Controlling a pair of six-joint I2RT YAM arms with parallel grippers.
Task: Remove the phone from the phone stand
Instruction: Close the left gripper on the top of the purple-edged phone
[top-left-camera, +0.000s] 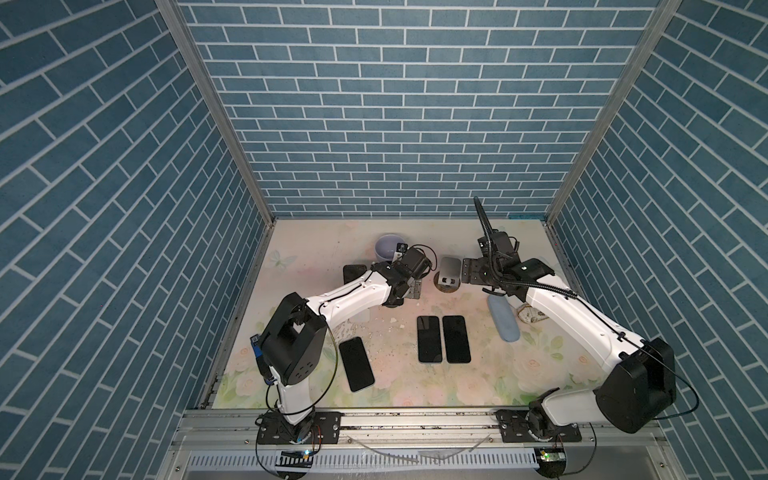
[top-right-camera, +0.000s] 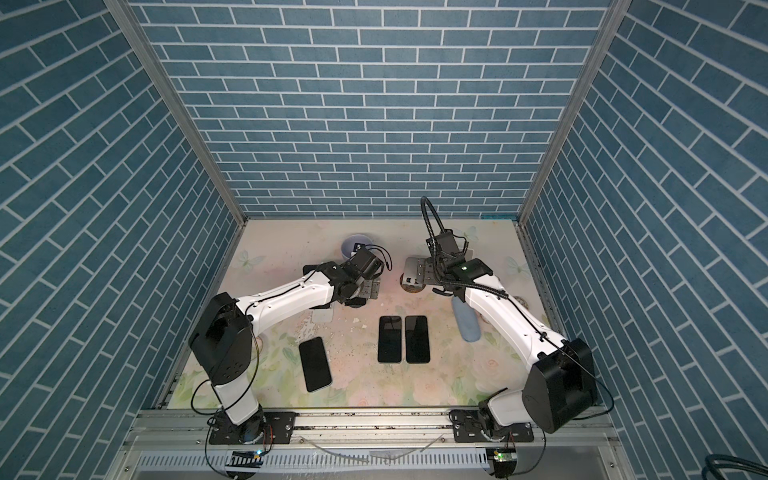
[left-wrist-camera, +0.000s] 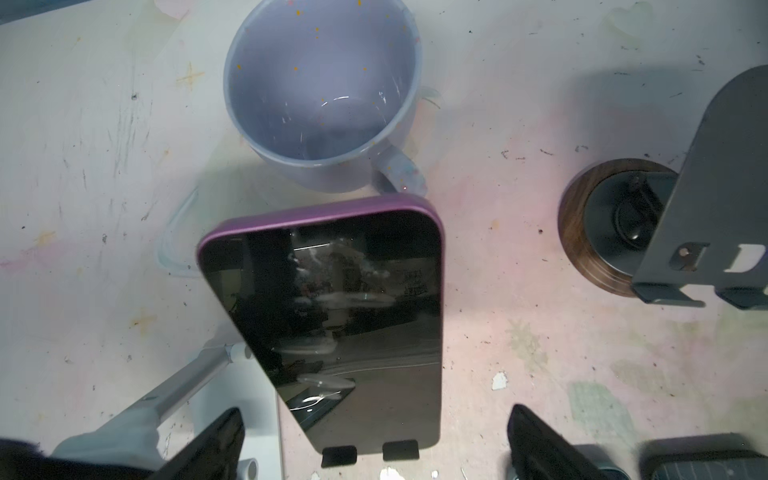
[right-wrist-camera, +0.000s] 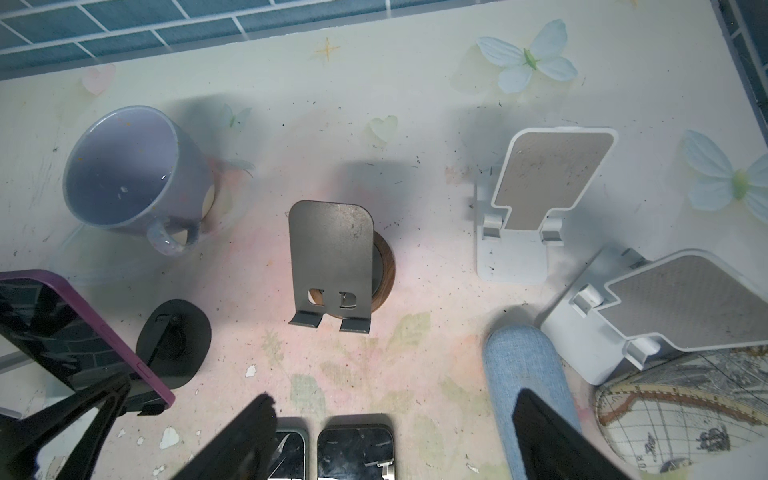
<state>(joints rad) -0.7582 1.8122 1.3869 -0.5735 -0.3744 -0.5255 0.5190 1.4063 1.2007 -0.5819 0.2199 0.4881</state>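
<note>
- the phone (left-wrist-camera: 345, 316) has a purple case and a dark screen. it is still on the black phone stand (right-wrist-camera: 174, 345), and its bottom edge sits on the stand's two little hooks.
- the left jaws are wide open. one finger (left-wrist-camera: 220, 436) is on each side of the low end of the phone. they hold nothing, and i cannot tell if they touch the phone.
- a pale purple mug (left-wrist-camera: 320, 91) stands just past the top of the phone, with its handle turned to the phone.
- the right jaws are open too, with nothing between the fingers (right-wrist-camera: 245, 432).
- in the right wrist view a grey metal stand (right-wrist-camera: 330, 257) is in front of those jaws. it has no phone on it and sits on a round wooden base (right-wrist-camera: 384, 282).
- two white stands (right-wrist-camera: 540, 187) (right-wrist-camera: 673, 307) are near each other, both with no phone on them.
- a long blue cloth thing (right-wrist-camera: 528, 374) lies near them, under the right arm.
- two phones (top-left-camera: 429, 338) (top-left-camera: 456, 338) lie flat side by side in the middle of the flowery surface (top-left-camera: 415, 386).
- one more phone (top-left-camera: 356, 364) lies flat near the base of the left arm.
</note>
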